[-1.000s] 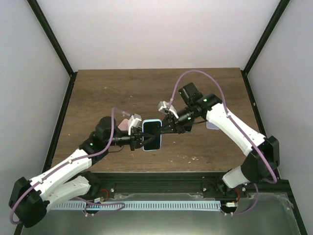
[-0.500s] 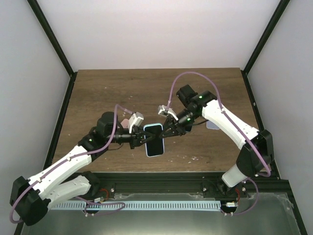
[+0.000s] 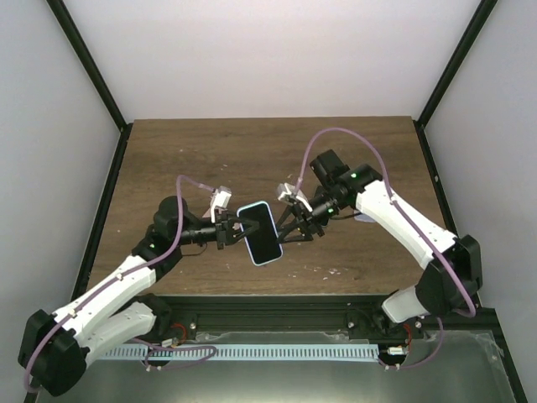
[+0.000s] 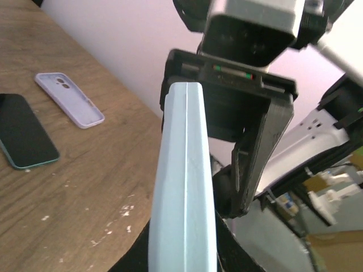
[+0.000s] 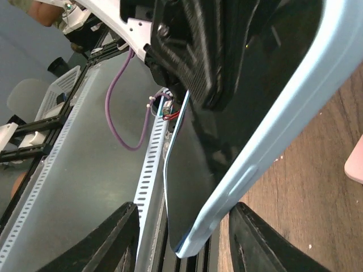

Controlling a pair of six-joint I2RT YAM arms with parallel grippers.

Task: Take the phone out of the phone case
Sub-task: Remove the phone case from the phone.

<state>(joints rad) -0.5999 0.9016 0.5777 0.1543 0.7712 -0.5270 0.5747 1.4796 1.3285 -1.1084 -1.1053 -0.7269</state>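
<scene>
Just freed on its right side and swung to a steeper tilt, aloft over the middle of the grained brown wooden table (image 3: 168, 159): glossy black-screened phone (image 3: 262, 232), still seated in its smooth, round-edged pale blue phone case (image 4: 184, 187). Flat on the wood further right: spare dark phone with teal rim (image 4: 25, 139), matte lilac case (image 4: 71, 99). Clamped shut on the blue case's left edge: left gripper (image 3: 228, 233). Pinched before, now spread wide around the right end without clear contact: right gripper (image 3: 292, 228). Likely a re-grip; separation not begun.
</scene>
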